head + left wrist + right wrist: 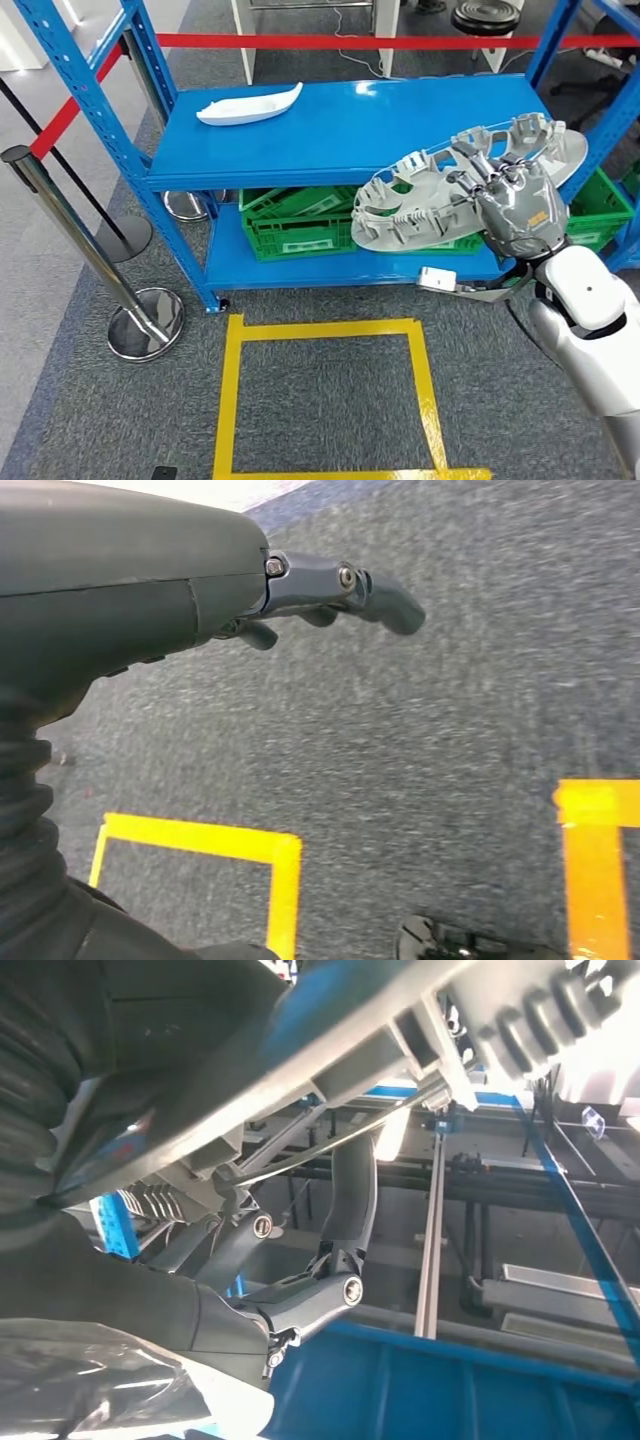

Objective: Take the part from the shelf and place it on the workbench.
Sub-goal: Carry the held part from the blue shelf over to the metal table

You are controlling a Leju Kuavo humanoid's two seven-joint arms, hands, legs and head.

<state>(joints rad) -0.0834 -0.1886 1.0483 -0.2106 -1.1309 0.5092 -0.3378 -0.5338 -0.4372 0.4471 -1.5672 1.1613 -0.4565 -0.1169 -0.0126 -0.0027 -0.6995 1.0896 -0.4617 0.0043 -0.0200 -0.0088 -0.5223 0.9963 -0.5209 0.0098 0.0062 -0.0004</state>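
We see the right robot hand point(504, 190) gripping the large grey part point(423, 195), its dark fingers point(469, 170) curled over the part's upper edge near the middle. The part is held in the air, tilted, in front of the blue shelf point(340, 135), with its long body reaching out to the left of the hand and a shorter stretch running up to the right. In the right wrist view the fingers point(347, 1220) hook up against the part's pale ribbed underside point(362, 1055).

The part is moulded grey plastic, flat and elongated, with rounded ends, open cut-outs and rows of small ribs and clips along its rim. The hand has a shiny silver back and a white forearm.

The left robot hand point(332, 585) hangs over speckled grey carpet point(453, 710), fingers stretched out straight and holding nothing.

On the shelf's smooth top board lies a white, boat-shaped piece point(249, 105). Below it, green latticed crates point(298, 225) sit on the lower board. Yellow tape point(324, 330) marks a rectangle on the carpet.
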